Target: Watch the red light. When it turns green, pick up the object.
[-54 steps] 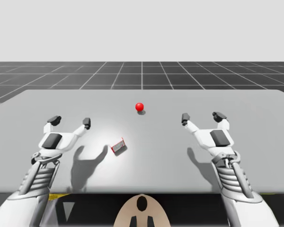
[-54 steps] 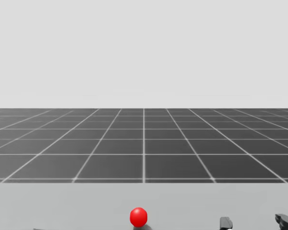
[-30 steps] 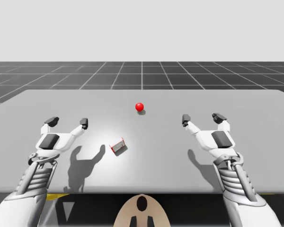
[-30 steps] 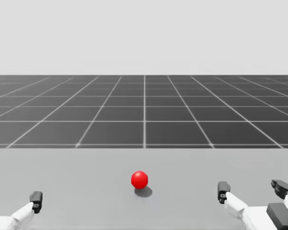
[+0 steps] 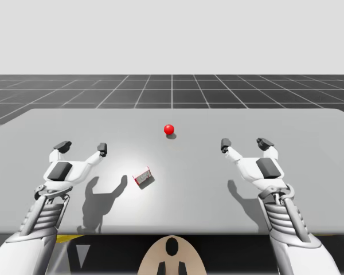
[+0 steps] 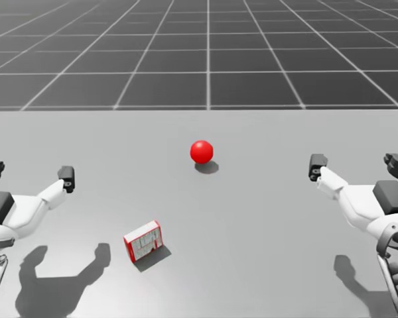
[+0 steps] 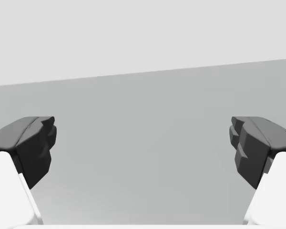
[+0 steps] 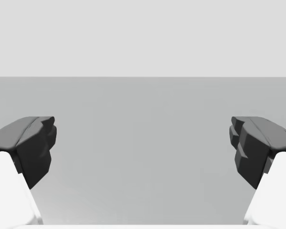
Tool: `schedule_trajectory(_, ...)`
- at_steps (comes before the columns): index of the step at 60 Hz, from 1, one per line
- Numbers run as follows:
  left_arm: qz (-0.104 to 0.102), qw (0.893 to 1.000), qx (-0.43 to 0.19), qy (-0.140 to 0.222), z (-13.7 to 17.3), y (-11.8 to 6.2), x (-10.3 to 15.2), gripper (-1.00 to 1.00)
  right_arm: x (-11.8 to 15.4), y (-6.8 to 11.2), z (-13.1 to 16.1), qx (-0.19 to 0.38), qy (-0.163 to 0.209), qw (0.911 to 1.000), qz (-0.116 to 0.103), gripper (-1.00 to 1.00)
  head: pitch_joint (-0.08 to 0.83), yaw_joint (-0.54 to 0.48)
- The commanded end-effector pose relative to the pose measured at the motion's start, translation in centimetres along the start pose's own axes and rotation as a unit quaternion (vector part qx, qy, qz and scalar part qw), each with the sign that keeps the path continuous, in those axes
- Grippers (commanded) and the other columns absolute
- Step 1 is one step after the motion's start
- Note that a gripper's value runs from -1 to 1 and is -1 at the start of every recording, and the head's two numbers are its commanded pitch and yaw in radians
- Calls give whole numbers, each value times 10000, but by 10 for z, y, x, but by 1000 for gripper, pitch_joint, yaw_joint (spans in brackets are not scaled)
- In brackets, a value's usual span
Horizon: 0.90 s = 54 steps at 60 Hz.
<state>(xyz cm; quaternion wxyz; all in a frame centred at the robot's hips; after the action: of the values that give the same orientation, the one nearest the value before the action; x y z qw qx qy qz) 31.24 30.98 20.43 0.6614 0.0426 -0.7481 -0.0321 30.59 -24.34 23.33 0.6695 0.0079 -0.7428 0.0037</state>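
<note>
1. Resting on the grey table [image 5: 309,177], the small red-and-white box [image 6: 144,241] sits near my left gripper [image 6: 30,173], toward the middle and closer to my torso, touching nothing.
2. My right gripper [image 6: 356,165] hovers well apart from the box, on the table's other side.
3. Both grippers have their fingers spread wide and hold nothing.
4. The round light [image 6: 201,152] beyond the box is red.
5. My head has turned downward since half a second ago; the box, light and arms have kept their places.

red light [image 6: 201,152]: glossy sphere, showing red, not green. box [image 6: 143,241]: small, red edges, pale printed face toward my torso, standing on its long narrow edge, skewed; 7 o'clock from red light, well apart.
</note>
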Motion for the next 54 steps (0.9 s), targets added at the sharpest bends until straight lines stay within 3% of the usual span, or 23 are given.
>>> schedule_trajectory(1,-54,10000,-4,-20,0,-1,0,-1000,-1,2,0,17,19,10000,-44,-1000,475,34)
schedule_trajectory(54,-78,10000,16,-33,1,-2,1,-1000,0,0,0,63,-3,10000,-64,-1000,454,25)
